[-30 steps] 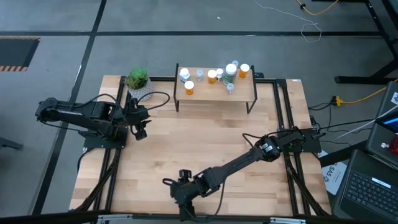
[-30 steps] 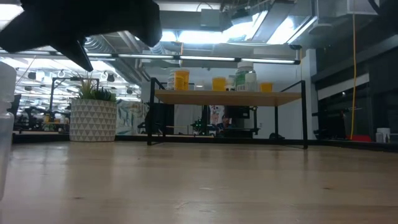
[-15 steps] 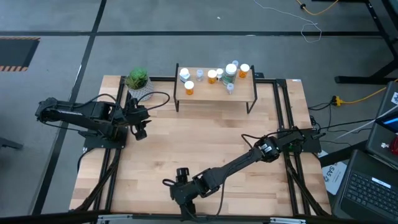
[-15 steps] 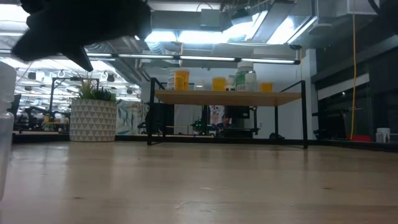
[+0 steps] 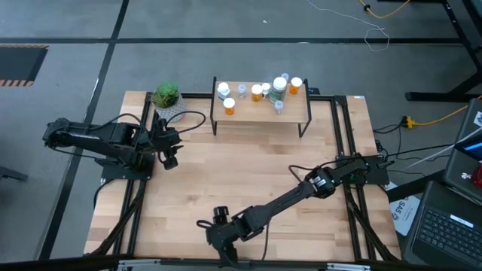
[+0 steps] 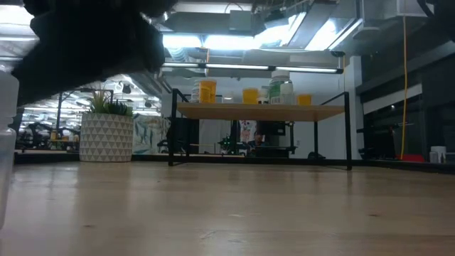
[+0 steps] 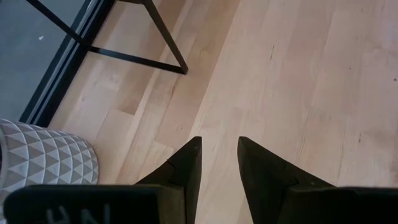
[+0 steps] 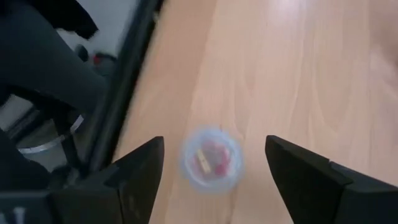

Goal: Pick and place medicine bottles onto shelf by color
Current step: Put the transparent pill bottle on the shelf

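Since the small clear-bluish round bottle [image 8: 211,157] stands loose on the wooden worktop [image 5: 248,173] near its front edge, under the right tool [image 8: 214,171] spread wide, it probably handles light and tippy; grab its sides.

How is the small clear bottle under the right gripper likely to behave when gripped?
The clear bottle is small and round, so it probably weighs little and may tip or skid if one finger of the open right gripper touches it first. Its smooth-looking wall could be slippery.
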You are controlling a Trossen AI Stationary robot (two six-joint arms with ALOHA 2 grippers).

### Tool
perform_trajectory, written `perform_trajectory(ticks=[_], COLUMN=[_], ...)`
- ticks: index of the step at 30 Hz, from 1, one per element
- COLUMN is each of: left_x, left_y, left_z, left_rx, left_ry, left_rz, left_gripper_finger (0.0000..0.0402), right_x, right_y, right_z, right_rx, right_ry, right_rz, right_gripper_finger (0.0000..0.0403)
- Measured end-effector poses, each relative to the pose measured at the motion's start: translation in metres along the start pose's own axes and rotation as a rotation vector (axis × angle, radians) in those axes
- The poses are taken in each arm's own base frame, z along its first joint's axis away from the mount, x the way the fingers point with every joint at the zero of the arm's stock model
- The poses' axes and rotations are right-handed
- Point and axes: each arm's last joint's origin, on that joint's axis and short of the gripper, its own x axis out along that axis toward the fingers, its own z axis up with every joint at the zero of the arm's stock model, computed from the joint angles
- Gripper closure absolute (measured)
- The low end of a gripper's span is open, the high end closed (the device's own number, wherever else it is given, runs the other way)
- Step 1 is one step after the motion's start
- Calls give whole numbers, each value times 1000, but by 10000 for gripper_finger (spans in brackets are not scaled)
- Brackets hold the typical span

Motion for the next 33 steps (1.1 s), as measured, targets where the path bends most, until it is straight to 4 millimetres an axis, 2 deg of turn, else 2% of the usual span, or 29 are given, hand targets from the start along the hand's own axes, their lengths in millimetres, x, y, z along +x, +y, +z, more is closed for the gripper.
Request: perform_trajectory(ticks=[7, 10, 15, 18, 21, 25, 30, 33], left_x=[0, 0, 0, 0, 0, 0, 0, 0], left_y=[0, 0, 0, 0, 0, 0, 0, 0], left_z=[0, 0, 0, 0, 0, 0, 0, 0], left_rx=[0, 0, 0, 0, 0, 0, 0, 0], left_ry=[0, 0, 0, 1, 0, 0, -1, 0], left_rz=[0, 0, 0, 0, 0, 0, 0, 0], left_gripper_finger=[303, 303, 303, 303, 303, 303, 303, 303], right_x=[6, 6, 6, -1, -24, -71, -136, -178], right_y=[-1, -1, -1, -3, -10, -22, -46, -75], right_z=[-4, -4, -4, -2, 9, 22, 36, 40], right_rx=[-6, -5, 26, 76, 86, 60, 52, 143], right_ry=[6, 7, 4, 26, 45, 16, -46, -119], right_rz=[-35, -36, -37, -94, -200, -377, -748, -1000], right_gripper_finger=[136, 172, 261, 263, 263, 263, 263, 263])
